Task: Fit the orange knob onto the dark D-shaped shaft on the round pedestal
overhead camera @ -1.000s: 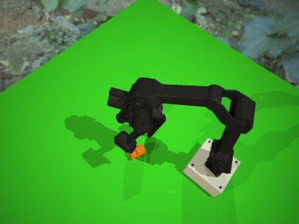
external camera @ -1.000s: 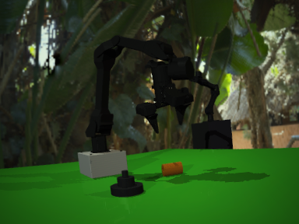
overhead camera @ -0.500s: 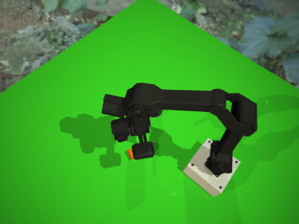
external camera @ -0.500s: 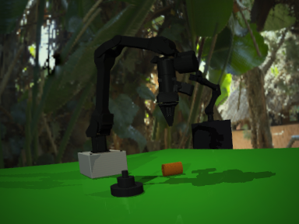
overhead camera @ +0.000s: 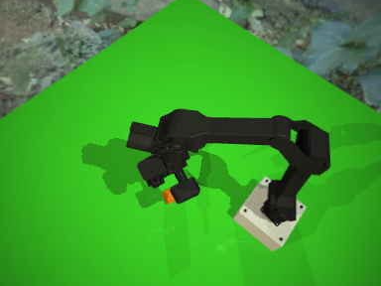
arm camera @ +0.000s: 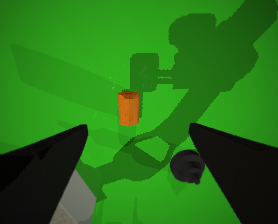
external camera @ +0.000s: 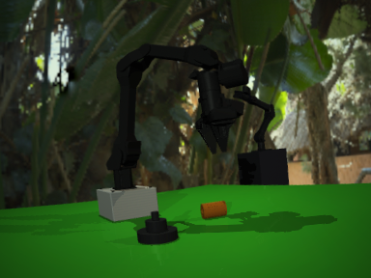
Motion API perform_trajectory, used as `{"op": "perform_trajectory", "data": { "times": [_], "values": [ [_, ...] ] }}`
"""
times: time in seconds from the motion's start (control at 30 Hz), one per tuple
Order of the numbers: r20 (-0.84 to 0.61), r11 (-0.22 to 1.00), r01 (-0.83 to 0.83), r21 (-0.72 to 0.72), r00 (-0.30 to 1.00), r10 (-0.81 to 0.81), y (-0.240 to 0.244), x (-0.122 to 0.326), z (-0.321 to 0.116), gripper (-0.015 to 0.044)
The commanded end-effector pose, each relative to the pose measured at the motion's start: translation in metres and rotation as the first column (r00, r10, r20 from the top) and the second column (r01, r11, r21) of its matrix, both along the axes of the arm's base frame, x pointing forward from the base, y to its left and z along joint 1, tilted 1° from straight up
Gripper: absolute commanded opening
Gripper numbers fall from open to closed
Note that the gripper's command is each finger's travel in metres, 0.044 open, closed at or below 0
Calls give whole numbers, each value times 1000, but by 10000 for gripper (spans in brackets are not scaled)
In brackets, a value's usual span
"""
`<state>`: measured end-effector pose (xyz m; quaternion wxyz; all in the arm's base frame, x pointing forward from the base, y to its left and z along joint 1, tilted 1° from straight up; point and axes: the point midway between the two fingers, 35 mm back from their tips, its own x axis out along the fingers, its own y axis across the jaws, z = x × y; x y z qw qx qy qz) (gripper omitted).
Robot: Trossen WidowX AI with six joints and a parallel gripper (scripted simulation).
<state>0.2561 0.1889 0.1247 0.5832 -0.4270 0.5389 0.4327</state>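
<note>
The orange knob [overhead camera: 169, 196] [external camera: 214, 209] [arm camera: 128, 110] lies on its side on the green surface, with one dark-rimmed end toward the top of the wrist view. The finger partly covers it in the top view. My gripper [external camera: 218, 152] [arm camera: 139, 128] is open and empty, pointing down high above the surface. In the wrist view the knob is between and slightly above the two fingertips, its long axis running up the picture. The dark round pedestal [external camera: 157, 236] [arm camera: 184, 165] stands upright with its shaft, near the right finger in the wrist view; I cannot make it out in the top view.
The arm's pale square base [overhead camera: 255, 204] [external camera: 128, 204] [arm camera: 77, 197] stands on the green surface, left of the pedestal in the exterior view. A black box [external camera: 263, 166] with a thin dark arm-like shape stands at the back right there. Arm shadows cross the surface.
</note>
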Motion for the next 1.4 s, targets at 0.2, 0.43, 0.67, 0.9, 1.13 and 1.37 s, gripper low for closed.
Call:
{"op": "perform_trajectory", "data": {
  "times": [0.2, 0.43, 0.67, 0.9, 1.13, 1.37],
  "values": [
    [-22, 1000, -10, -21, 1000, 9, -7, -6, -84, 440],
    [-22, 1000, -10, -21, 1000, 9, -6, -6, -109, 440],
    [-22, 1000, -10, -21, 1000, 9, -5, -6, -115, 440],
    [-22, 1000, -10, -21, 1000, 9, -4, -6, -126, 440],
    [-22, 1000, -10, -21, 1000, 9, -4, -6, -138, 440],
    [-22, 1000, -10, -22, 1000, 9, -4, -6, -149, 440]
  ]
}}
